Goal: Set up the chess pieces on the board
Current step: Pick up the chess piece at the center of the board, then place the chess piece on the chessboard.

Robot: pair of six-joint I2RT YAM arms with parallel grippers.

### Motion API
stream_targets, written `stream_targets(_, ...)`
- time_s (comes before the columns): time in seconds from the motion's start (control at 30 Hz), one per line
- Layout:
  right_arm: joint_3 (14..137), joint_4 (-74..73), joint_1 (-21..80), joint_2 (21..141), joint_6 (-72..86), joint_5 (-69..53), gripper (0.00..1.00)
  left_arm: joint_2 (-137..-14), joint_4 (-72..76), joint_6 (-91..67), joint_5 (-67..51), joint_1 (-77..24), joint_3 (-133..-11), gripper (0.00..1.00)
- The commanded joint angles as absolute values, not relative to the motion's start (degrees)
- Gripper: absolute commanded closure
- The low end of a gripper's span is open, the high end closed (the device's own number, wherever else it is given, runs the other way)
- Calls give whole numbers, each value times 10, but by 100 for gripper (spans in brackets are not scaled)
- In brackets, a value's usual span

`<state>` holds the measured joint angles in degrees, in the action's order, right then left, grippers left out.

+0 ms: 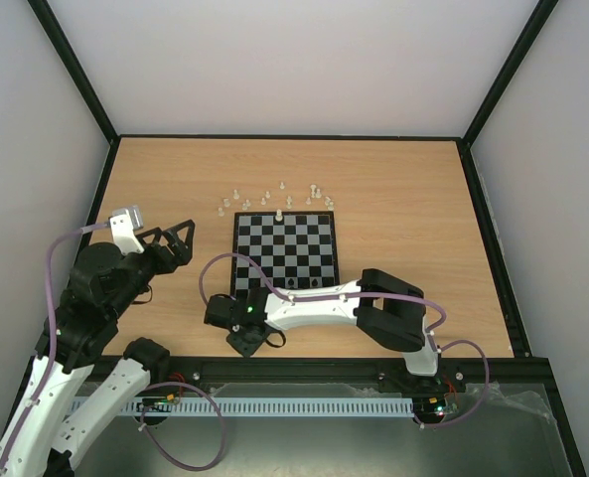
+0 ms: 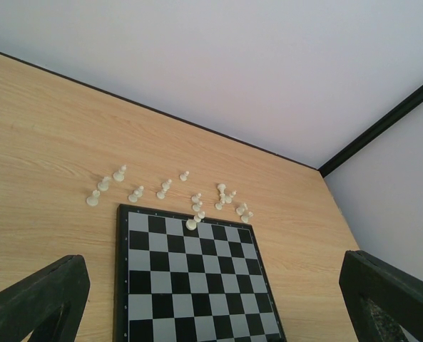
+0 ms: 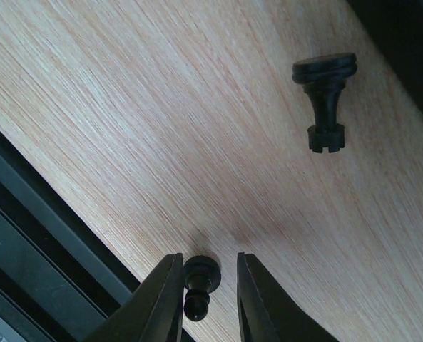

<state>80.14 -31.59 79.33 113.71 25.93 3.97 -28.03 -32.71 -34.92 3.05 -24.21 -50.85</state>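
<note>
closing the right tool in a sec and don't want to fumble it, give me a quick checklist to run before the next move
1. black pawn sits between the fingers of the right tool: ok
2. right tool open, gap showing beside the pawn: ok
3. pawn upright rather than lying: ok
4. second black piece apart from the tool: ok
5. left tool open and off to the left of the board: ok
6. board's near row free for the pawn: cannot tell, the right arm covers part of it
</note>
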Motion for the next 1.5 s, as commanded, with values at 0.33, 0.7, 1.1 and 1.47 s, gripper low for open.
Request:
stream_targets(0.33, 794, -360, 807, 1143, 268, 52, 80, -279, -322, -349, 29, -243, -501, 1)
stream_targets(0.7, 786, -368, 807, 1132, 270, 58, 97, -285, -313, -349, 23, -243, -494, 1)
stream_targets(1.1, 883, -383, 724, 1066, 240, 117, 95, -282, -324, -342, 27, -243, -519, 1)
stream_targets(1.47, 1023, -409, 650, 1186, 195, 95, 95, -270, -339, -340, 39, -243, -528, 1)
